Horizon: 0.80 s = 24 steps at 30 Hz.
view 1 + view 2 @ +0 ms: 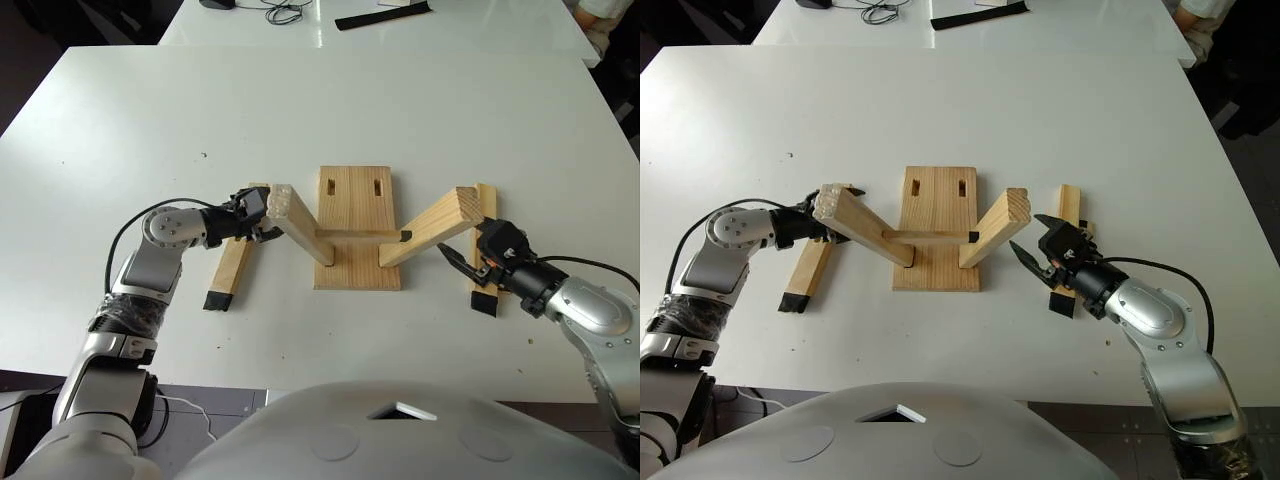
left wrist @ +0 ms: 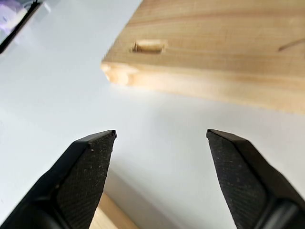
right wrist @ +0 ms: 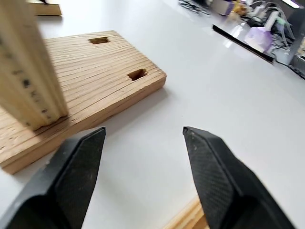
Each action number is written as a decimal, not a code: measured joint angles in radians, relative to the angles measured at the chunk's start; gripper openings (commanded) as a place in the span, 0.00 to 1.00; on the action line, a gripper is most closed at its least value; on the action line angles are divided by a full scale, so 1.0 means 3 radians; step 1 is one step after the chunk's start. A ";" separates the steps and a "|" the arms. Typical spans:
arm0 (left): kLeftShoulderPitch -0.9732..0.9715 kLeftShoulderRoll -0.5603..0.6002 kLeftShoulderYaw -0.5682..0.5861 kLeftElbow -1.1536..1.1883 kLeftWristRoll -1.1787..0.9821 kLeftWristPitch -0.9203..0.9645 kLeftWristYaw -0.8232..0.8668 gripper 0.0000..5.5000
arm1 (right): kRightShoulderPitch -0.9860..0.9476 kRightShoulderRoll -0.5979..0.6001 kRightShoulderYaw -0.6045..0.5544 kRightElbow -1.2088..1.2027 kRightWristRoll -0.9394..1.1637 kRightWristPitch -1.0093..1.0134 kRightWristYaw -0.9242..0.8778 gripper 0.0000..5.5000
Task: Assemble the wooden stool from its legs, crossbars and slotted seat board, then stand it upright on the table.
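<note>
Seat board (image 1: 355, 200) flat at centre, long axis up-frame, left leg (image 1: 300, 225) leaning upper left, right leg (image 1: 435, 228) upper right, left gripper (image 2: 161, 136) and right gripper (image 3: 144, 131) both released.

Silver arms (image 1: 150, 270) with black cables (image 1: 118, 243); left gripper (image 2: 161, 136), right gripper (image 3: 143, 131) matte black.

Centre of frame: I see the pale slotted seat board (image 1: 355, 195) lying flat, two empty slots near its upper edge. A left leg (image 1: 300, 228) and right leg (image 1: 430, 232) rise from it, splayed outward, joined by a crossbar (image 1: 355, 235). Loose legs lie flat at centre-left (image 1: 230, 270) and centre-right (image 1: 487, 200).
</note>
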 measured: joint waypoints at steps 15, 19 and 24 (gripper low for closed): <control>-0.1737 -0.0991 -0.0364 0.2574 0.0667 -0.1668 0.0452 0.64 | -0.0264 -0.0084 0.0477 -0.0193 0.0939 0.0524 0.0632 0.55; -0.1759 -0.1123 -0.0444 0.2985 0.0856 -0.1877 0.0606 0.64 | -0.0362 -0.0101 0.0760 -0.0143 0.0976 0.0555 0.0726 0.55; -0.1698 -0.1180 -0.0455 0.3100 0.0874 -0.2041 0.0655 0.64 | -0.0386 -0.0155 0.0875 -0.0110 0.1003 0.0576 0.0787 0.55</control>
